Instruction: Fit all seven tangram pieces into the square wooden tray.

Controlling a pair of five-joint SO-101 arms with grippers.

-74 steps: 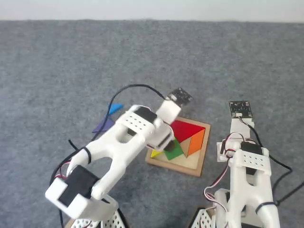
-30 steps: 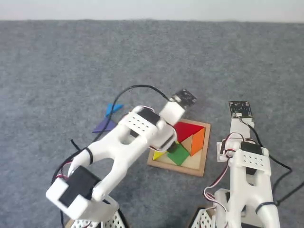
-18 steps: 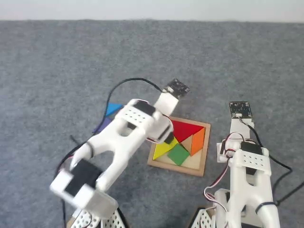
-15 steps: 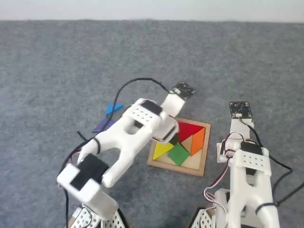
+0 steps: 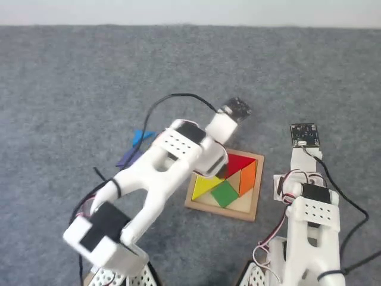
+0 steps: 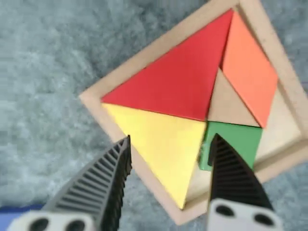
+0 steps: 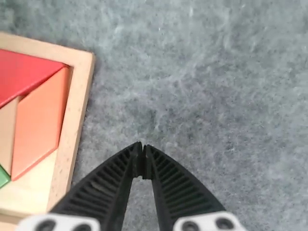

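While my left gripper [image 6: 171,139] hangs over the wooden tray [image 6: 89,97] with fingers spread wide and nothing in them, the yellow triangle [image 6: 159,142] sits right below, snug against the red triangle [image 6: 178,82]. The orange parallelogram [image 6: 248,72] and green square [image 6: 238,142] are in the tray too. The blue piece [image 5: 141,137] and purple piece [image 5: 126,158] lie out on the grey carpet [image 5: 268,71]. My right gripper [image 7: 143,144] is pressed together over the carpet beside the tray.

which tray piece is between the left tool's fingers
The yellow triangle: it lies in the gap of the open left tool. The green square sits by one finger; the red triangle and orange piece lie beyond the tips.
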